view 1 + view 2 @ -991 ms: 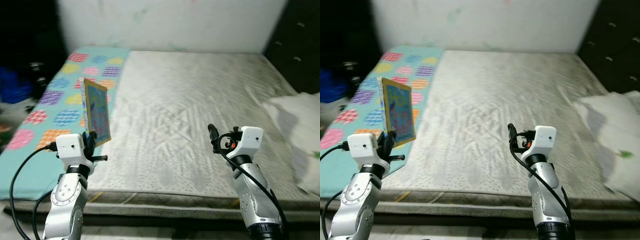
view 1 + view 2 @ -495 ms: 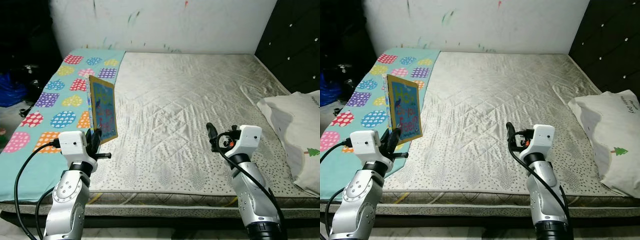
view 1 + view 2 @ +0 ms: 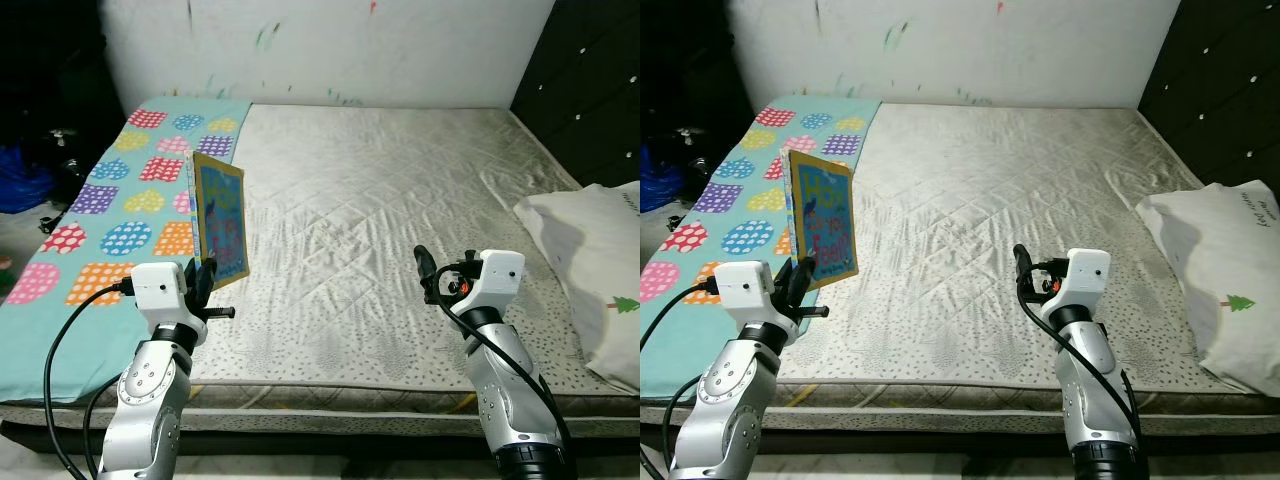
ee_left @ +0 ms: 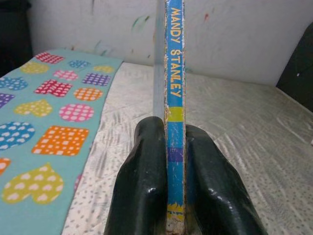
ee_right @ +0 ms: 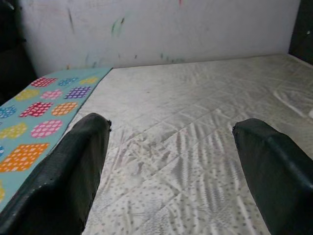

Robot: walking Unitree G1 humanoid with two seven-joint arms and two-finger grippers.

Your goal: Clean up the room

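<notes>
A: Largest item first?
B: Bed (image 3: 400, 230), bare quilted grey mattress, against a white wall (image 3: 340, 45) with paint smears. Dark padded panel (image 3: 590, 90) along the bed's right side.

A: Next?
B: Teal mat (image 3: 110, 210) with coloured patterned patches, lying along the bed's left side, touching the mattress edge. White pillow (image 3: 595, 265) with a small green tree print at the right edge of the bed.

A: The book?
B: Thin picture book (image 3: 220, 232), yellow border, blue cover, held upright above the seam where mat meets mattress. In the left wrist view its blue spine (image 4: 174, 98) reads "MANDY STANLEY".

A: Left hand?
B: Left hand (image 3: 203, 277) pinches the book's lower end, one black finger (image 4: 144, 186) pressed on each side of the spine.

A: Right hand?
B: Right hand (image 3: 423, 270) raised over the near part of the mattress, well apart from the book; fingers (image 5: 73, 171) spread wide, holding nothing.
</notes>
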